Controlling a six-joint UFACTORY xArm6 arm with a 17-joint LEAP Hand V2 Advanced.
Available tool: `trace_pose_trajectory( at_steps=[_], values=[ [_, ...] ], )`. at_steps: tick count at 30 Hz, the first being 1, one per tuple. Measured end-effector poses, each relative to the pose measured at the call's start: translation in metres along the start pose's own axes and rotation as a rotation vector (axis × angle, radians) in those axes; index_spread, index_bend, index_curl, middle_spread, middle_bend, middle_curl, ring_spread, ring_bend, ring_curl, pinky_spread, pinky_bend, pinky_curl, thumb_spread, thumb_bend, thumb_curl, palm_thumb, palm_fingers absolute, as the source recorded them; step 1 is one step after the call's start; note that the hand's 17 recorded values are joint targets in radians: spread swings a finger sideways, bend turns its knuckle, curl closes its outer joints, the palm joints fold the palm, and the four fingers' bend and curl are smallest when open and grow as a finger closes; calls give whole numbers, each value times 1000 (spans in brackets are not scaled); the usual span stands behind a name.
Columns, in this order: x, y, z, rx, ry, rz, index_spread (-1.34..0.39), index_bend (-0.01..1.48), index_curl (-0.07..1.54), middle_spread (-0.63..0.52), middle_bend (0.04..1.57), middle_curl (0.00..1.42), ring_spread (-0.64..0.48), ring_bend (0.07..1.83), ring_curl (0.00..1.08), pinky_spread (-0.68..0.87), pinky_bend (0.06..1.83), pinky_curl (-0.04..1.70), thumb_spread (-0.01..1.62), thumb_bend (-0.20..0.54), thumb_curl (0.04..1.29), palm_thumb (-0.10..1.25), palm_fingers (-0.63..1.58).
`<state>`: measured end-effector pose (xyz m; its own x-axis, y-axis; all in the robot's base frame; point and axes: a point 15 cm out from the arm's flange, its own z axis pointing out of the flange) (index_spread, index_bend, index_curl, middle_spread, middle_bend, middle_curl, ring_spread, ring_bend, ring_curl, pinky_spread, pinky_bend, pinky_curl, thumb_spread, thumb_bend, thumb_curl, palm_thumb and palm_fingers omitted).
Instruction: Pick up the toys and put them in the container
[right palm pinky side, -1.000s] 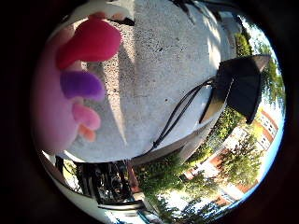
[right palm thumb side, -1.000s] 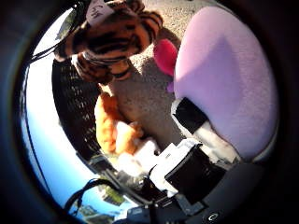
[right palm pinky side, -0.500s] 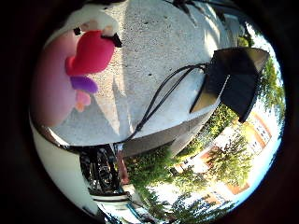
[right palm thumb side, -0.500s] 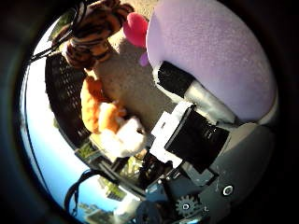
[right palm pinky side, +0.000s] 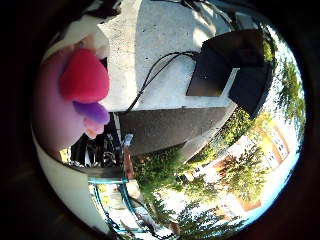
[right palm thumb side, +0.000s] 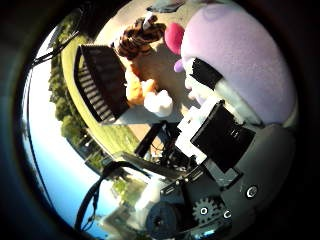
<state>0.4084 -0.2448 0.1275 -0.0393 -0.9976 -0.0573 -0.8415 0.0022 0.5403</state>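
Crate (right palm thumb side: 100, 82): dark slatted container standing on the table's edge; judged the drop target, so carry over its open top before letting go.
Tiger (right palm thumb side: 137, 37): striped toy lying on the table (right palm pinky side: 165, 45) just beside the crate, not yet picked.
Orange toy (right palm thumb side: 135, 90): beside the crate too, a white toy (right palm thumb side: 159, 102) touching it.
Hand (right palm thumb side: 220, 135): fingers curled round the pink plush (right palm thumb side: 240, 65), grasping it close to the palm; its red and purple parts show in the little finger view.
Advice: keep the grasp firm and the plush level; clear the crate's wall before lowering.
Change: table and toys look farther off than half a second ago, table edge and yard now showing, so the hand has risen with the plush.
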Motion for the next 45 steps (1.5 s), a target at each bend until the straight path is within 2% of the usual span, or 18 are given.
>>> trace_pose_trajectory(
  at_steps=[9,14,19,25,28,31,34,37,39,40,41,42,45],
  values=[
    [-117,84,-113,98,-29,-205,-1046,718,-17,-225,1156,1062,-111,1386,844,181,1472,839,1223,-9,678,1005,904],
    [-203,102,-148,160,-24,-353,-1102,755,-20,-221,1169,1086,-116,1398,854,166,1490,864,1222,-9,708,1009,888],
    [-283,106,-154,172,-15,-475,-1141,780,-21,-217,1175,1101,-118,1404,860,157,1502,880,1215,-12,729,1001,879],
    [-358,100,-145,171,41,-539,-1179,807,-18,-214,1185,1109,-119,1407,864,149,1504,893,1211,-11,749,996,875],
    [-383,72,-141,223,57,-533,-1192,820,-18,-213,1187,1113,-120,1409,866,148,1501,899,1208,-32,746,948,865],
    [-408,25,-122,258,66,-515,-1204,830,-21,-215,1190,1117,-121,1419,872,141,1482,917,1210,-32,727,883,813],
    [-423,-14,-101,263,68,-489,-1149,874,-3,-210,1134,1101,-95,1415,849,153,1421,913,1220,-24,698,860,794],
    [-434,-42,-68,215,72,-465,-965,924,23,-178,979,1026,-8,1301,780,205,1325,877,1224,-23,658,844,712],
    [-435,-54,-44,175,77,-452,-806,964,53,-156,848,972,35,1197,747,230,1253,870,1221,-25,640,836,502],
    [-435,-59,-34,158,79,-450,-679,934,62,-138,707,917,66,1155,742,254,1193,868,1219,-27,627,829,239],
    [-436,-64,-25,147,82,-451,-585,935,89,-111,588,852,106,1028,703,286,1096,844,1214,-31,615,818,-37],
    [-437,-72,-16,144,84,-455,-515,915,99,-86,523,794,146,911,648,314,1007,795,1207,-30,605,813,-149],
    [-435,-84,1,129,86,-480,-447,828,106,-22,348,658,217,647,486,371,776,642,1181,-28,585,808,-248]
  ],
)
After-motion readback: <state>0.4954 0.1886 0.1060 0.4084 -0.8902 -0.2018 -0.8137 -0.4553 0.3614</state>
